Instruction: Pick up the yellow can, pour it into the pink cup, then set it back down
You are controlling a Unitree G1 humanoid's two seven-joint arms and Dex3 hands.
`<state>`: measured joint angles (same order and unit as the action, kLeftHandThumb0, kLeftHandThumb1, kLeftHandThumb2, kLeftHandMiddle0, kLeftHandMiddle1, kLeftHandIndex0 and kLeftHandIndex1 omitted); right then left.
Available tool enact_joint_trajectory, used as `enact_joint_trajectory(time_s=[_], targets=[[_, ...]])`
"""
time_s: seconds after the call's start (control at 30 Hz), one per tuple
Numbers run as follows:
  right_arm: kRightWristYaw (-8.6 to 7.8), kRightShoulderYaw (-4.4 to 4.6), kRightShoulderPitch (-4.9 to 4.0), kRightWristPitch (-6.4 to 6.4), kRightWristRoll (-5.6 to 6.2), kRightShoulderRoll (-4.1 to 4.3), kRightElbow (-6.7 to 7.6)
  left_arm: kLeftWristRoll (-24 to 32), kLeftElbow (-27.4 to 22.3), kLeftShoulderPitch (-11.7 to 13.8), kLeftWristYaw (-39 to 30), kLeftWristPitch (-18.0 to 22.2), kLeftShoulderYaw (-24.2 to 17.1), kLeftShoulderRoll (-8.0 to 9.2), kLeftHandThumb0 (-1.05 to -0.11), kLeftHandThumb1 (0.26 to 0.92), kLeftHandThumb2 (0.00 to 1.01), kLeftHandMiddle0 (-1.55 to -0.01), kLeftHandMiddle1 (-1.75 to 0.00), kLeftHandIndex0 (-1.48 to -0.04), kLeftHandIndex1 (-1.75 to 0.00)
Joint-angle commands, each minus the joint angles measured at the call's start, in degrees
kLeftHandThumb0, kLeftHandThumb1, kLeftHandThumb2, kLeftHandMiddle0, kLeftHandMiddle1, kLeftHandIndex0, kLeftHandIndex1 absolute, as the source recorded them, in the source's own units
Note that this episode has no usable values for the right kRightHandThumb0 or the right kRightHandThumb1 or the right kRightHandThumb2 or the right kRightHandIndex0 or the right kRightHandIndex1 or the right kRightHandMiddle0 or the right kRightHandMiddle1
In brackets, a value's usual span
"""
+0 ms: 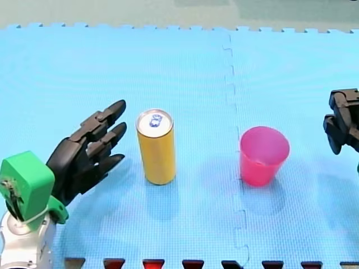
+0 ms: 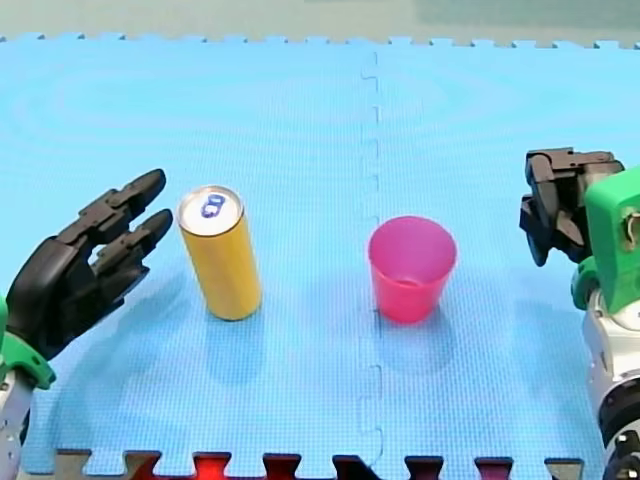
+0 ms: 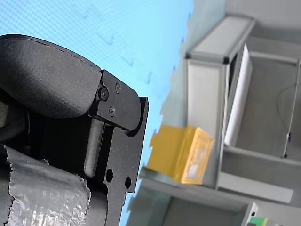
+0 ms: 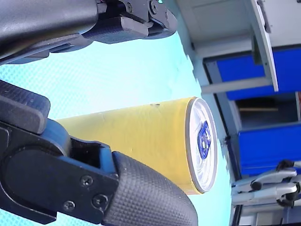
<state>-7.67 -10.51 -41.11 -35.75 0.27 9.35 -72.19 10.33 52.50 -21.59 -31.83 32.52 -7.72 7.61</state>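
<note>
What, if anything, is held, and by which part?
Nothing. The left hand, open, is beside the yellow can without touching; the right hand, shut, is right of the pink cup.

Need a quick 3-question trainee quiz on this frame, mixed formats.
1. True or false: the left hand grips the can.
2. The cup is: A) upright, B) on its side, C) upside down.
3. Fill in: the hand nearer the cup is the ___ hand.
Key: 1. False; it is open, beside the can. 2. A. 3. The right hand, shut, at the far right.
</note>
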Motion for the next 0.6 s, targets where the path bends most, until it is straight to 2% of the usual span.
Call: enact_joint_trajectory(time_s=[0.0,0.57], targets=[[-0.13,-0.24,-0.19,0.25,0.36,0.19,-0.05,0.10,0.44,0.08,-0.12,0.49,-0.26,0.35,-1.048,0.921,0.04,-0.24,-0.02,-0.26,-0.02],[-0.34,-0.56,-0.25,0.61,0.89,0.12,0.05,1.28,1.73,-0.35,-0.54,1.20,-1.70,-0.12,-1.048,0.921,0.04,-0.25,-0.02,-0.28,-0.01]])
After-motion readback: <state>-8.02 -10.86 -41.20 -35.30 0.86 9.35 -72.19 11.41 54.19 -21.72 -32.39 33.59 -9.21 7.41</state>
